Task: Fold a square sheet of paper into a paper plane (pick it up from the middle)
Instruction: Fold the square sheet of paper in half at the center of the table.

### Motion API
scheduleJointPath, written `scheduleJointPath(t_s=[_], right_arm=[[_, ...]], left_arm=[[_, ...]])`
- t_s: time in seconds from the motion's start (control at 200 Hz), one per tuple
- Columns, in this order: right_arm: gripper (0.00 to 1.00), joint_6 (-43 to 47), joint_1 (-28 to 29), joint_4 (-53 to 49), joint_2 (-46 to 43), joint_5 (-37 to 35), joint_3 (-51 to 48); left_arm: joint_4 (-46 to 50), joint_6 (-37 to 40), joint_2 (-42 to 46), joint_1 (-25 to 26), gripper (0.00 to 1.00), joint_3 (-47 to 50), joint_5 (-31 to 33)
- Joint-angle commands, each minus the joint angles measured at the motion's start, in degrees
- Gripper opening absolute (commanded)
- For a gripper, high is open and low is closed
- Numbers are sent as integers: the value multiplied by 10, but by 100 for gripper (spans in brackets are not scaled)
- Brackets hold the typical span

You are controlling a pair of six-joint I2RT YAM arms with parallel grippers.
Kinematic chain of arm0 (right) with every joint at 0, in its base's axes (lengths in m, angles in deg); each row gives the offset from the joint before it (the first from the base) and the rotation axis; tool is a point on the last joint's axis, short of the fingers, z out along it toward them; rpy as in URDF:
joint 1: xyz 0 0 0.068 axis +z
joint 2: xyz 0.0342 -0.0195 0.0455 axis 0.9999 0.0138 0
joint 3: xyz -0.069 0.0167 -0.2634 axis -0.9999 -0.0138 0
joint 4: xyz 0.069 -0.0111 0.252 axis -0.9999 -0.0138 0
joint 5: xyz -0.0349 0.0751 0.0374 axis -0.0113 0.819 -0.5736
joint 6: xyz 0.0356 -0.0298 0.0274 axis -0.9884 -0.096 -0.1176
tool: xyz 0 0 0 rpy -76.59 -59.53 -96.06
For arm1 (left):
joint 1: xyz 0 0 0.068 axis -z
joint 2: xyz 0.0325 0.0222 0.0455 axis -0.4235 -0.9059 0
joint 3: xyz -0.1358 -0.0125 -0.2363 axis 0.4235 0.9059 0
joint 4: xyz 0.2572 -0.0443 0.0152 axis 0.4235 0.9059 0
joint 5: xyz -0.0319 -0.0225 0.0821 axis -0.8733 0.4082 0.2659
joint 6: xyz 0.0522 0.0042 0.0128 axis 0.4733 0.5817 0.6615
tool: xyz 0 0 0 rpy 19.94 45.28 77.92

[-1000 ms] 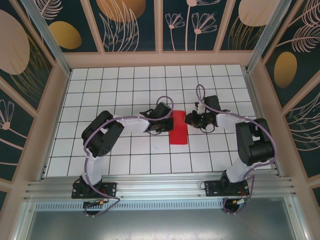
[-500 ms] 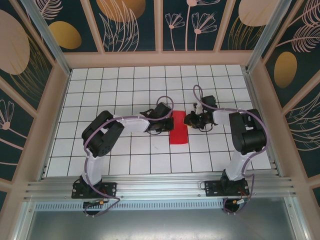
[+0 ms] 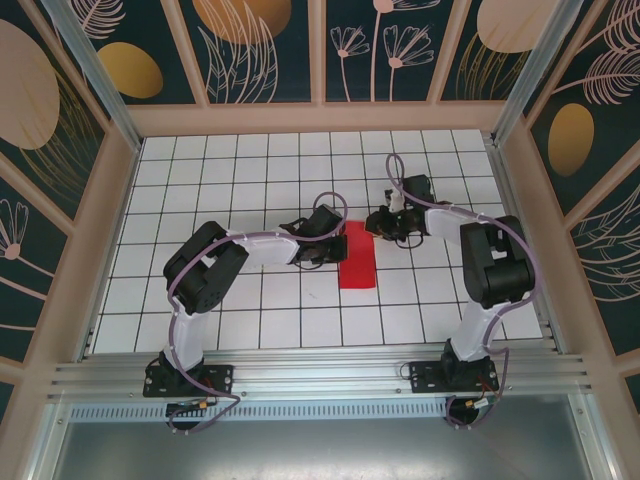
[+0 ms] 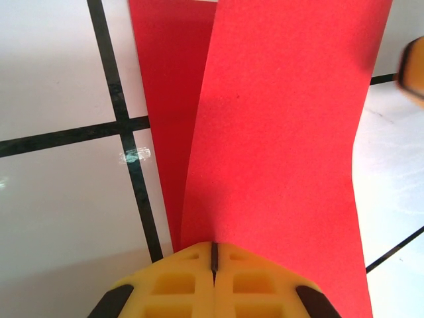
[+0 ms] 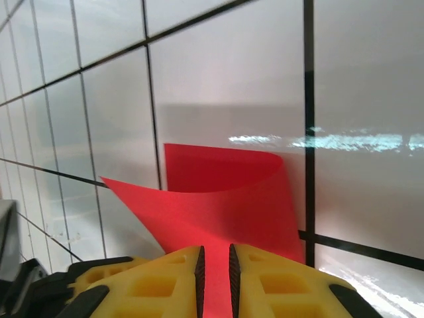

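Early stage. The square sheet of paper (image 3: 357,262) is doubled over once and reads from the top view as a narrow upright rectangle, so the first centre fold looks under way but not finished. In the left wrist view the upper layer rides loose over a darker lower layer and is offset from it. In the right wrist view the sheet (image 5: 232,199) bows up in a soft curl instead of lying flat, and no sharp crease is visible. My read is that the half fold needs aligning and pressing down. After that all the angled corner folds and the wing folds are left. No nose and no wings yet.

The sheet is plain bright red, thin and unmarked. It lies on the white, black-gridded counter (image 3: 250,170), between the two claws.

The left claw (image 3: 338,240) is at the sheet's left edge, toward the far end. In its wrist view the yellow fingers (image 4: 213,260) are pressed together with the sheet's (image 4: 278,132) edge passing under them left of the seam, so it appears to press on the paper from above.

The right claw (image 3: 376,228) is at the sheet's far right corner. Its fingers (image 5: 215,258) stand a narrow slit apart with red paper in the slit, not pinching that edge.
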State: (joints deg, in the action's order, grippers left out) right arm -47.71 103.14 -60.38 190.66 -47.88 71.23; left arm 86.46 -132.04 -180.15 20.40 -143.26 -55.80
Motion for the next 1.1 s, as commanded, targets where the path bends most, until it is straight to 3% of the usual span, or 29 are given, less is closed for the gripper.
scheduleJointPath(t_s=[0.0,0.24,0.585,1.096], right_arm=[[21,11,5,-10,27,-19,5],[21,6,4,-23,70,-86,12],[21,2,2,-26,27,-25,59],[20,-3,1,-27,106,-64,70]], left_arm=[[62,8,-29,2,0,16,7],[61,9,-26,2,0,23,9],[62,8,-23,2,0,26,11],[63,9,-22,2,0,25,12]])
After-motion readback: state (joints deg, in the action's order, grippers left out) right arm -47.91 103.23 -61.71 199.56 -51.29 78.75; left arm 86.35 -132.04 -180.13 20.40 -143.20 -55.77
